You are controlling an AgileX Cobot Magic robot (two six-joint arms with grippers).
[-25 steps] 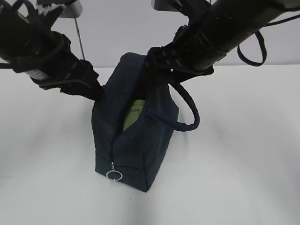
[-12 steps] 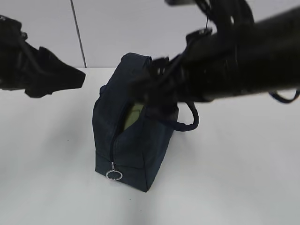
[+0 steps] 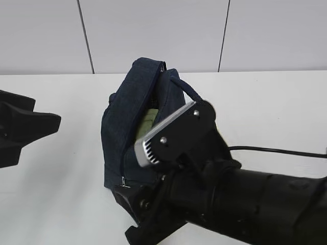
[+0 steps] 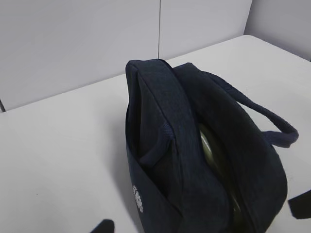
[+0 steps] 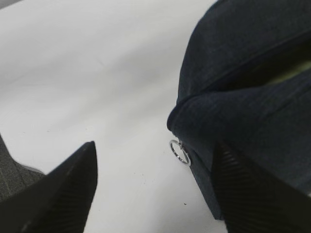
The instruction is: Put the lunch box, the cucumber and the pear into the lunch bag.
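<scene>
Right gripper (image 5: 153,187) spread wide, its ribbed fingers (image 5: 68,187) framing the metal ring pull (image 5: 179,152) at the navy lunch bag's (image 5: 243,97) lower corner, above the white table (image 5: 87,73).

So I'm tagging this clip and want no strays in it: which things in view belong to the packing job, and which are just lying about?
Belongs to the job:
- boxy dark navy fabric lunch bag, zip open
- pale sage-green lunch box lid, showing inside the bag
- metal ring zip pull
- open right gripper, straddling that pull

Just lying about:
- nothing visible on the white table
</scene>
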